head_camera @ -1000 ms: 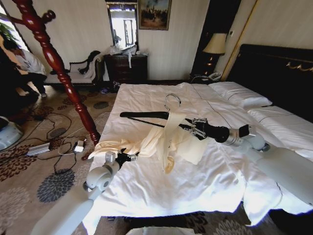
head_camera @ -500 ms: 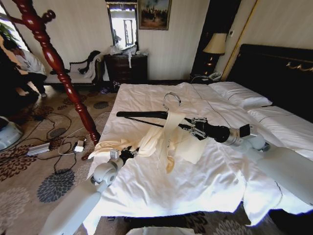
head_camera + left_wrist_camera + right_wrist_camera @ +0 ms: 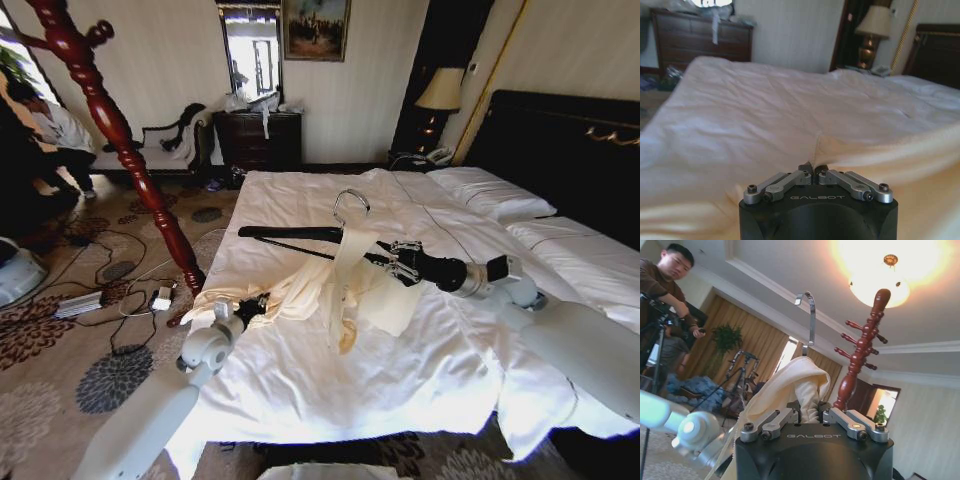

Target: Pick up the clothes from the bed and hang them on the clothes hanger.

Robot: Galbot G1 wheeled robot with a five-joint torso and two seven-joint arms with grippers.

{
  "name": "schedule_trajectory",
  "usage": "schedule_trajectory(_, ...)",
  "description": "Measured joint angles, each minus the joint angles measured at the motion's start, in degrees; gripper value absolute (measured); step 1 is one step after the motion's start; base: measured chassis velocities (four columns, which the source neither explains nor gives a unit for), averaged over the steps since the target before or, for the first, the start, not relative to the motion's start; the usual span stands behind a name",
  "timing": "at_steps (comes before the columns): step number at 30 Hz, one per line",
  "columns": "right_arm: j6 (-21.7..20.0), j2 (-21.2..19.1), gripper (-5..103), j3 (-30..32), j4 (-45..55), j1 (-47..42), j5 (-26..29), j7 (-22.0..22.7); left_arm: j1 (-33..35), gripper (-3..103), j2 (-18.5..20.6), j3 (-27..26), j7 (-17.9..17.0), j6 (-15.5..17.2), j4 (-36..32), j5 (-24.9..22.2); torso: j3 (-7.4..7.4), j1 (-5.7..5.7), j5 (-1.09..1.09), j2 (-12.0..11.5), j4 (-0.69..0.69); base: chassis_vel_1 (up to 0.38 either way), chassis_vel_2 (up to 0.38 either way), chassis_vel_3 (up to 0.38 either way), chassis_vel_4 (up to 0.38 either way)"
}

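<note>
White duvet covers the bed (image 3: 330, 400); on it, the cream shirt (image 3: 345, 285) drapes half over the black hanger (image 3: 300, 236). Right gripper (image 3: 392, 262) clamps hanger and cloth; left gripper (image 3: 256, 304) pinches a sleeve. Dressing is midway: next, pull fabric over the bare arm.

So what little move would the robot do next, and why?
Probably the left tool draws its pinched fold of the cream shirt toward the hanger's bare arm. The right tool holds the hanger above the bed; the shirt drapes only its middle.
</note>
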Motion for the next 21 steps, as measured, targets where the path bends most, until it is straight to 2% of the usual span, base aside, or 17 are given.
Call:
schedule_trajectory(1, -0.1, 0.0, 15, 0.0, 0.0, -0.1, -0.2, 0.4, -0.8, 1, 0.2, -0.3, -0.3, 0.0, 0.0, -0.6, 0.0, 0.0, 0.0, 0.0, 0.01, 0.0, 0.0, 0.0, 0.0)
schedule_trajectory(4, -1.5, 0.6, 15, -0.6, 0.0, -0.5, -2.8, 4.7, -7.5, 1, 2.7, -2.4, -2.2, -0.1, 0.1, -7.1, 0.0, 0.0, -0.01, 0.0, -0.02, 0.0, 0.0, 0.0, 0.0)
schedule_trajectory(6, -2.0, 0.9, 15, -0.8, 0.0, -0.5, -3.4, 5.6, -8.9, 1, 3.4, -2.7, -2.5, 0.0, 0.0, -8.5, 0.0, 0.0, 0.0, 0.0, -0.02, 0.0, 0.0, 0.0, 0.0)
schedule_trajectory(7, -3.1, 1.6, 15, -1.3, -0.1, -0.7, -4.5, 7.2, -13.5, 1, 5.6, -3.1, -3.2, 0.3, -0.2, -12.6, 0.0, 0.0, 0.02, 0.0, 0.01, 0.0, 0.0, 0.0, 0.0)
schedule_trajectory(9, -3.4, 1.8, 15, -1.5, -0.2, -0.8, -4.9, 7.5, -14.9, 1, 6.3, -3.1, -3.4, 0.5, -0.2, -13.8, 0.0, 0.0, 0.0, 0.0, 0.01, 0.0, 0.0, 0.0, 0.0)
schedule_trajectory(12, -3.7, 2.8, 15, -1.8, -0.6, -1.8, -6.8, 8.0, -23.4, 1, 9.6, -1.7, -4.7, 1.5, 0.8, -20.9, 0.0, 0.0, 0.01, 0.0, 0.0, 0.0, 0.0, 0.0, 0.0)
schedule_trajectory(14, -3.7, 2.9, 15, -1.9, -0.6, -1.9, -7.0, 8.1, -24.8, 1, 10.0, -1.4, -4.9, 1.6, 1.0, -22.1, 0.0, 0.01, 0.01, 0.0, 0.0, 0.0, 0.0, 0.0, 0.0)
schedule_trajectory(17, -3.7, 3.5, 15, -2.0, -0.8, -2.3, -8.6, 8.3, -31.9, 1, 11.3, 0.2, -6.0, 2.7, 1.6, -27.3, 0.0, 0.0, 0.01, 0.0, 0.0, 0.0, 0.0, 0.0, 0.0)
schedule_trajectory(21, -3.7, 3.7, 15, -1.9, -0.7, -2.6, -9.3, 8.8, -36.6, 1, 11.6, 1.7, -6.7, 3.8, 1.2, -30.4, 0.0, 0.0, 0.01, 0.0, -0.02, 0.0, 0.0, 0.0, 0.0)
